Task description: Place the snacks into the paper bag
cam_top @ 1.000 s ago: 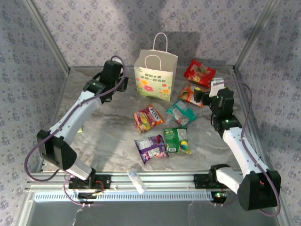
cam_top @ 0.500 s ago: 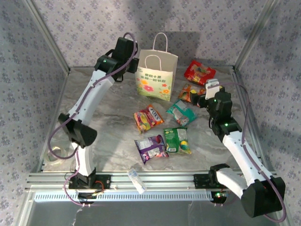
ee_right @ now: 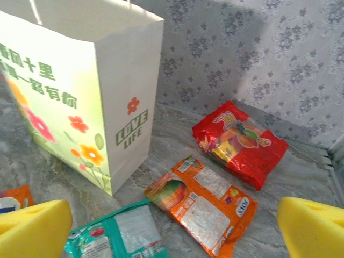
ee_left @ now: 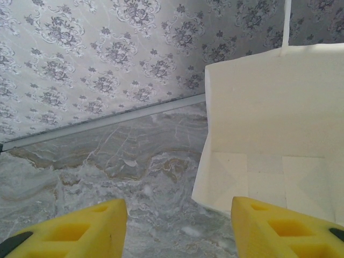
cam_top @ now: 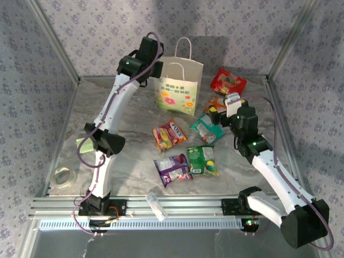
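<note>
Over the last second the left arm had swung up and away from the tabletop's left side until the left tool (cam_top: 157, 69) hung at the upper left edge of the paper bag (cam_top: 179, 86). Meanwhile the right tool (cam_top: 216, 114) had moved left, over the orange packet (cam_top: 214, 103).

All six snacks lay flat on the tabletop (cam_top: 129, 134), none yet in the bag. The orange packet (ee_right: 201, 201) was a short way off the bag's right corner, the red packet (ee_right: 239, 142) behind it, and the teal packet (ee_right: 115, 236) just beside it on the near side. The red-orange packet (cam_top: 169, 134), purple packet (cam_top: 173, 168) and green packet (cam_top: 203, 159) sat nearer the arm bases. In the right wrist view the orange packet's long axis ran from upper left to lower right, and the red one lay roughly parallel to it.

The foil packets looked light, soft and slippery. They would probably crumple rather than resist, so a pinch across the short width or on a crimped end seemed the safest hold.

The bag (ee_left: 269, 123) stood upright, mouth up, printed face toward the arms. It was thin paper and likely easy to tip.

The right tool (ee_right: 173, 231) stood wide open and empty. The left tool (ee_left: 178, 226) was also parted, gripping nothing, with the bag's left wall lined up beyond the gap.
</note>
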Motion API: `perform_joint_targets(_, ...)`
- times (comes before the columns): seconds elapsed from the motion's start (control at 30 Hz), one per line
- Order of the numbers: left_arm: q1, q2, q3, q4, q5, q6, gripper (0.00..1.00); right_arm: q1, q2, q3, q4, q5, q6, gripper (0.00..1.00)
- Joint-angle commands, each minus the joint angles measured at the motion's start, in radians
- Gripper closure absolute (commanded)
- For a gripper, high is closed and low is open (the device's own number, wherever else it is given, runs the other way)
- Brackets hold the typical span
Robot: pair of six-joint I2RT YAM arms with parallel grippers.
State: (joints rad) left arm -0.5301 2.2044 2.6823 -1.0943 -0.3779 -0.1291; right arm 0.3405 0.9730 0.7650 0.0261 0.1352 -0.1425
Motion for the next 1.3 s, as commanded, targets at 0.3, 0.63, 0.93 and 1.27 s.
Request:
perform_joint_targets(0.3, 0.052, 0.083, -0.032, 0.154, 0.091, -0.008, 0.50, 0.056, -0.014, 0.047, -0.024, 0.039, -0.041, 0.00)
perform_joint_targets(0.63, 0.051, 0.087, -0.039, 0.193, 0.132, -0.017, 0.49, 0.064, 0.007, 0.048, -0.025, 0.048, -0.052, 0.00)
perform_joint_targets(0.93, 0.051, 0.118, -0.035, 0.183, 0.089, -0.055, 0.50, 0.100, 0.020, 0.028, 0.007, 0.063, -0.044, 0.00)
perform_joint_targets(1.27, 0.056, 0.169, -0.001, 0.200, 0.097, -0.061, 0.54, 0.149, 0.038, 0.033, -0.002, 0.057, -0.045, 0.00)
